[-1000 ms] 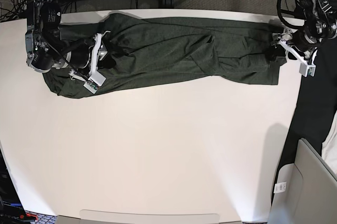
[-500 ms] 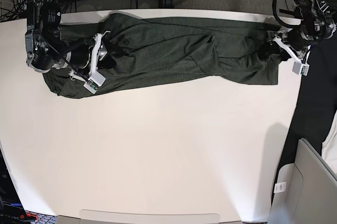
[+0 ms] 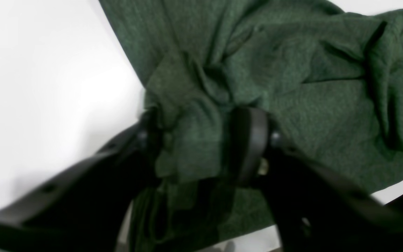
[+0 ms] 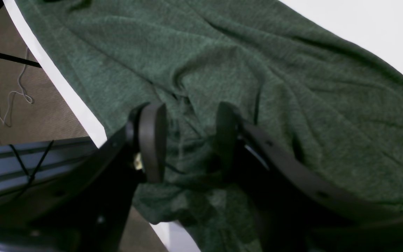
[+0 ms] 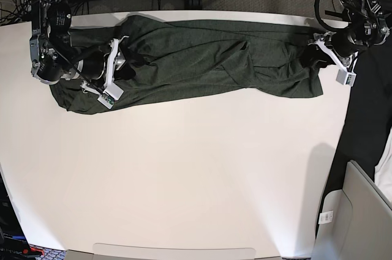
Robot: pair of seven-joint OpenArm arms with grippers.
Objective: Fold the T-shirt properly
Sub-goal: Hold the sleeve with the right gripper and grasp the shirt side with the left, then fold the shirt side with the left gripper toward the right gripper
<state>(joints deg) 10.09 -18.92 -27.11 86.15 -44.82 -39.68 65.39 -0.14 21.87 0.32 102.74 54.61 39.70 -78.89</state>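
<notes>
T-shirt (image 5: 202, 58) lay stretched, creased, along the table's (image 5: 184, 174) far edge.
Dark olive heathered knit. Left gripper (image 3: 201, 143) pinched a bunched fold; right gripper (image 4: 187, 140), jaws part-spread, apparently straddled a ridge, grip unclear.

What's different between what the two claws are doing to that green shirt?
The left gripper is pinching a bunched fold of the T-shirt at its end; the right gripper has a gap between its fingers, with cloth lying loosely there. In the base view, the left works at the table's edge, the right over the opposite end. Both have dark fingers.
</notes>
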